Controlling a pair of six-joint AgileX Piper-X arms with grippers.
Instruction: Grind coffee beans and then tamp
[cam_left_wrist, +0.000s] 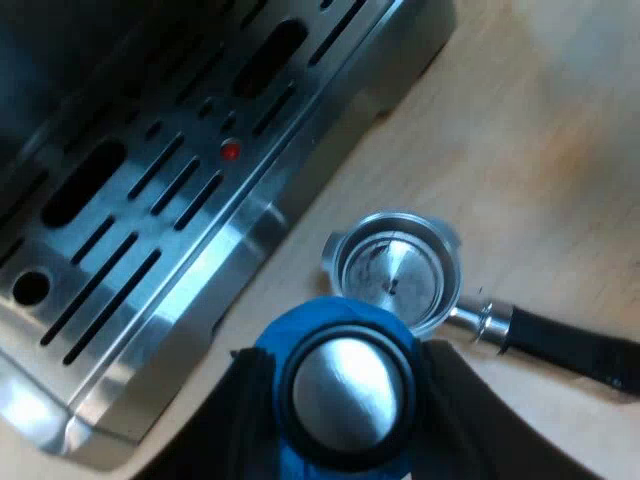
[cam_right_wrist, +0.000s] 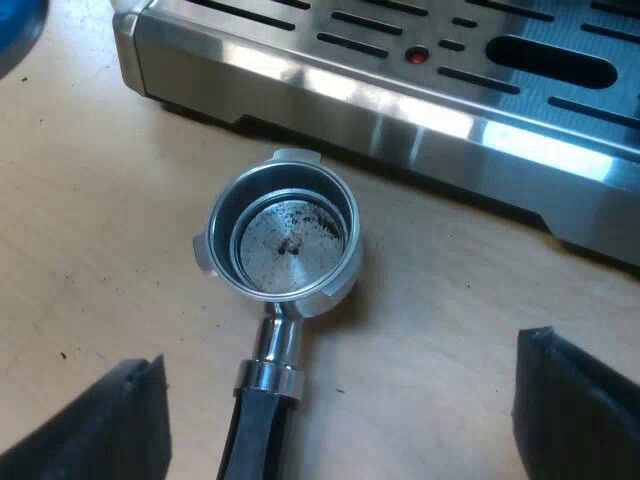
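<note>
Tamper (cam_left_wrist: 345, 395) (blue, steel face toward my camera) is clamped in my left gripper (cam_left_wrist: 345, 408), a finger on each side, close by the holder's (cam_left_wrist: 392, 270) rim. That holder lies flat on the table (cam_right_wrist: 90, 200), just beside the machine (cam_right_wrist: 400, 110), which stands at twelve o'clock from it in the right wrist view. Its dark handle (cam_right_wrist: 255, 440) runs toward six o'clock there. A few dark specks (cam_right_wrist: 310, 222) dot its basket. My right gripper (cam_right_wrist: 340, 415) hangs over the handle, fingers wide apart, holding nothing.
</note>
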